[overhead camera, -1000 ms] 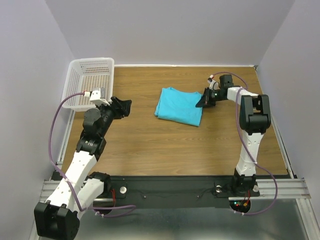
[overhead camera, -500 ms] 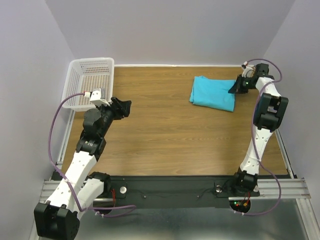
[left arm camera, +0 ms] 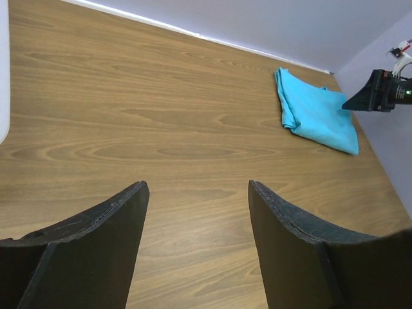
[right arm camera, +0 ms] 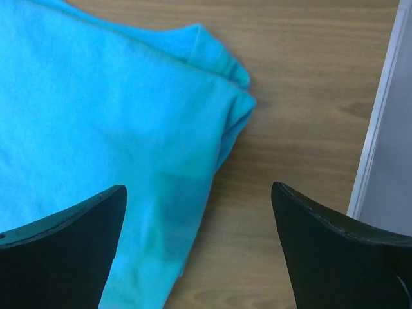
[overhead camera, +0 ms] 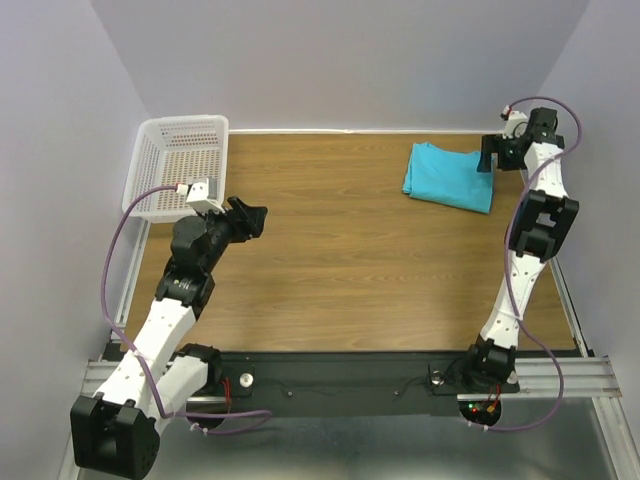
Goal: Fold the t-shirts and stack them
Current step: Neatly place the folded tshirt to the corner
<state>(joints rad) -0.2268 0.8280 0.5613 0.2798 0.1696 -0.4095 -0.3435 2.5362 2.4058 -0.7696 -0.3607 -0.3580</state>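
Your right hand (right arm camera: 198,190) stands spread wide and grips nothing. One of its fingers (right arm camera: 58,251) hangs over the corner of the folded turquoise t-shirt (overhead camera: 450,175), the other over bare wood. The t-shirt lies flat on the surface (overhead camera: 330,270), well apart from the white basket (overhead camera: 185,120), at the opposite end of the same back edge. Your left hand (left arm camera: 196,187) is parted and empty too, hovering just beside the basket and facing away from it toward the t-shirt.

Watch the corner under your right hand, where the layers lie loose and slightly splayed. If you pull away low, or pinch too soon, a finger may hook the top layer and drag the fold open. A nudge further from the basket could bunch the cloth against the side wall.
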